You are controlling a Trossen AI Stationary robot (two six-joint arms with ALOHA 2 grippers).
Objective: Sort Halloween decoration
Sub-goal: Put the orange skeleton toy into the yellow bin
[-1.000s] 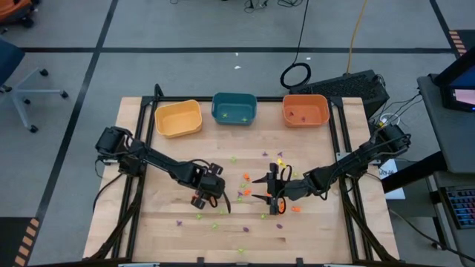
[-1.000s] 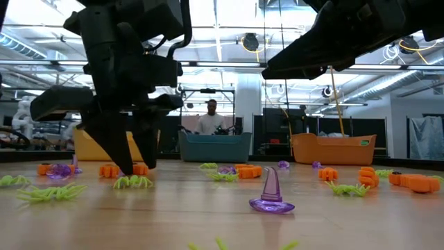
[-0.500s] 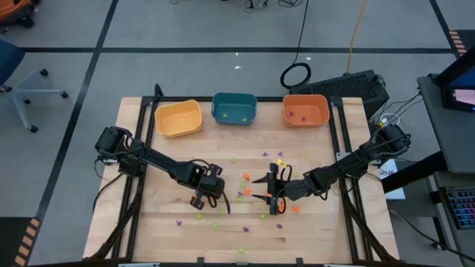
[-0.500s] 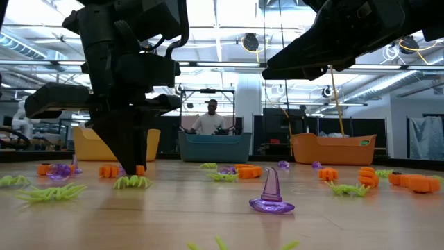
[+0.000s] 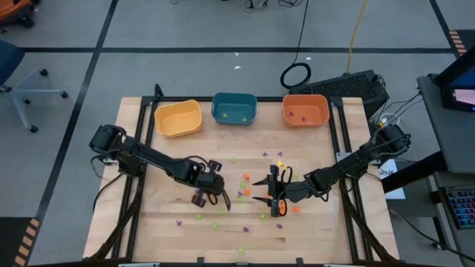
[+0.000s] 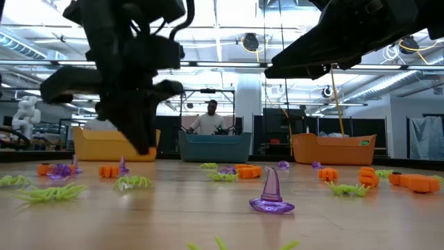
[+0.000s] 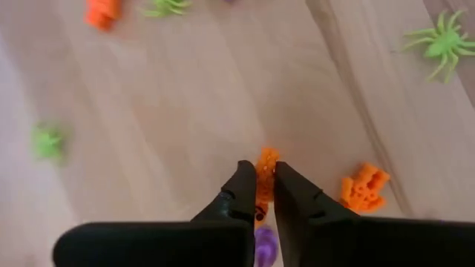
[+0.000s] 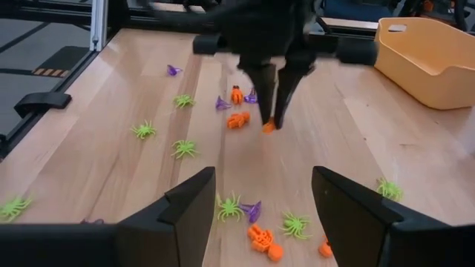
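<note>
The left gripper (image 7: 265, 178) hangs above the wooden table (image 5: 156, 215), well in front of the yellow bin (image 5: 178, 118) and a little toward the teal bin's side. Its two dark fingers (image 7: 239, 185) are nearly closed, pinching a small orange trinket (image 7: 266, 169) between the tips (the piece pokes out just past them). From the right wrist view the same orange piece (image 8: 269, 127) shows at the very end of those fingers, lifted clear of the wood.

Below and around it the Halloween decoration (image 5: 245, 178) lies scattered over the middle of the table, in front of the teal bin (image 5: 234, 108): light-green spiders (image 8: 183, 148), more orange figures (image 8: 237, 119) and purple pieces (image 8: 223, 103). Seen from table height, a purple witch hat (image 6: 271, 192) stands upright on its brim near the camera, with a green spider (image 6: 132, 182) lying on the wood beneath the left gripper (image 6: 142, 135).

The right gripper (image 5: 272, 194) waits low over the table, in front of the orange bin (image 5: 305, 110) and toward the teal bin's side, with its fingers (image 8: 185, 211) half open and nothing between them. A few orange bits lie just beside it (image 5: 295, 208).

A few green pieces rest inside the teal bin, and some small pieces in the orange bin (too small to tell what). Beyond the teal bin, across the room, a person (image 6: 210, 118) is seated.
</note>
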